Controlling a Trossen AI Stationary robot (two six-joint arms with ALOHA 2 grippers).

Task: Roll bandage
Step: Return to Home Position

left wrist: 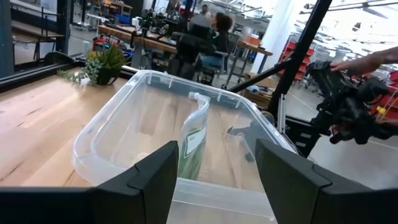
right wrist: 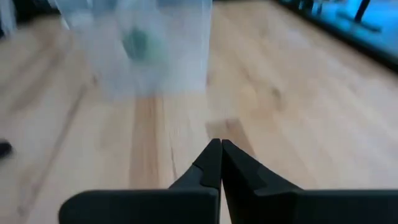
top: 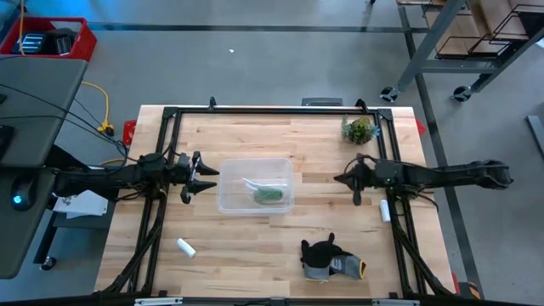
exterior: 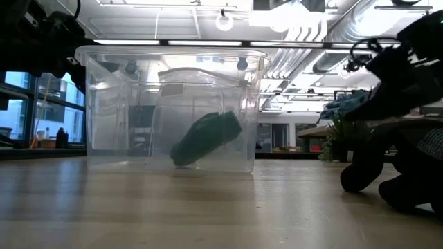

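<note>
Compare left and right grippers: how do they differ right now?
Left gripper has its jaws partly open; right gripper has them shut together. Left gripper sits close by the transparent bin; right gripper stands farther off, bare table between. Shared: both are empty and face the bin.

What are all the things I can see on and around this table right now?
table: one, light wood, under everything
bin: one, clear, centre of the table
zip bag: one, clear, inside the bin
bandage: one, green roll, inside the zip bag
white cylinders: two, one at the high view's lower left, one beside the right arm
glove: one, dark grey, lower edge of the table in the high view
plant: one, green, upper right corner there
red crate: one, off the table, upper left
people: at least two, in the room beyond
left gripper: dark, open, at the bin's left side
right gripper: dark, shut, right of the bin, apart from it
</note>
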